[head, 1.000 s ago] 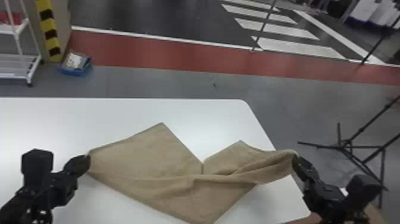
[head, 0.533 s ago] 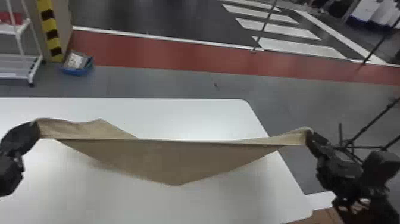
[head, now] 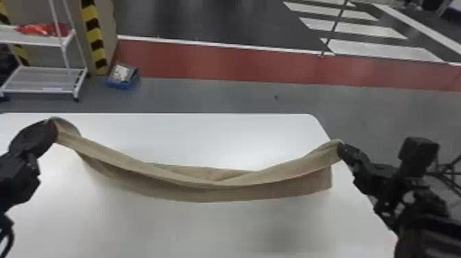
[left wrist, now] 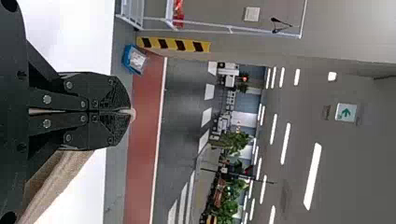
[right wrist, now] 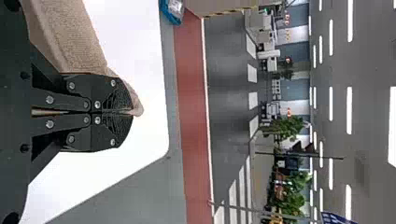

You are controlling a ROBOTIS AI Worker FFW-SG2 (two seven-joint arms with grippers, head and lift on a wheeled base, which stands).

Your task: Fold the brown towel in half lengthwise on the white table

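Our left fingers (left wrist: 109, 93) and right fingers (right wrist: 109, 93) clench the ends of the brown towel (head: 205, 195), sagging over the counter (head: 205, 233) short of its far edge, so we should gently tauten it before lowering it evenly.

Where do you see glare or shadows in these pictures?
Head view: a pale sheen on the white table beyond the brown towel, soft grey shading on the near side; left wrist view: ceiling lights glowing as white strips; right wrist view: similar bright strips overhead.
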